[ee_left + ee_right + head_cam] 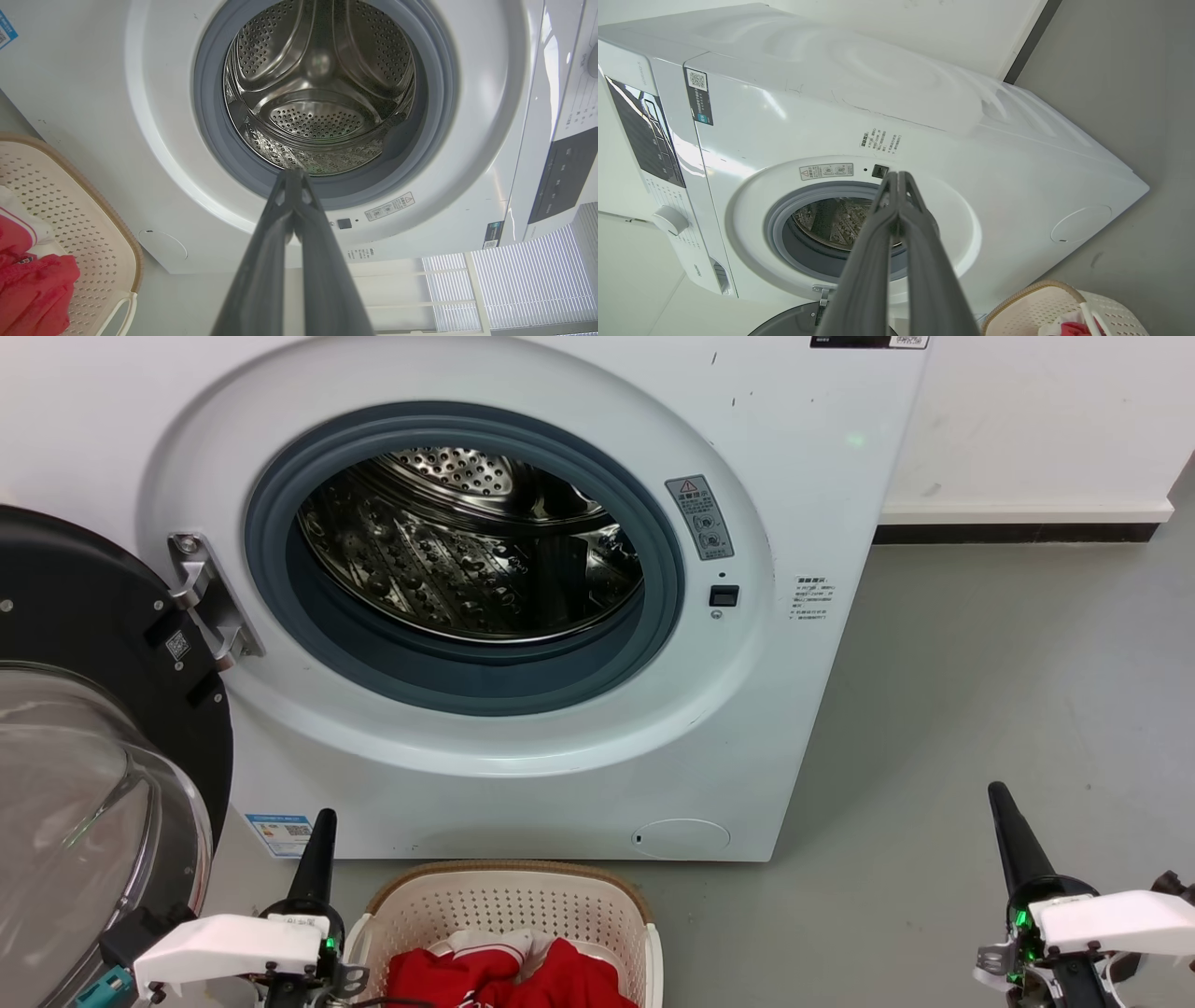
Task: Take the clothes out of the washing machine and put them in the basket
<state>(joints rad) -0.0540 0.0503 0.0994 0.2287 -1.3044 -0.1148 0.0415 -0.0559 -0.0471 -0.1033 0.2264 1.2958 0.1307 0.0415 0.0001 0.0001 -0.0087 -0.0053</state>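
While both arms hang low at the front, the washing machine [794, 448] stands with its door [93, 607] swung wide to the left, black rim and glass bowl facing out. Porthole open, ringed by a grey gasket [280, 569]. The drum [467, 551] shows perforated steel; the left wrist view gives its raised ribs and back wall.

The basket [509, 905] sits on the floor [980, 691], just in front of the machine's bottom front edge and below the porthole, with a narrow strip of floor between them. Brown rim, cream perforated walls. The clothes [504, 978] lie inside it: red fabric bunched in a heap, a white part with red stripes on top. The heap stays under the rim at the far wall.

The left gripper [324, 821] is just beside the basket's left wall; whether its body touches the wall, cannot tell. It points up toward the machine front. Its fingers [261, 261] are pressed together to the tip, nothing between them.

The right gripper [997, 793] is well apart from the basket, over the floor beyond the machine's right front corner. Its fingers [924, 270] lie flat against each other, holding nothing.

Other marks: a small round cover [681, 838] at the machine's lower right front, a blue label [280, 833] at the lower left.
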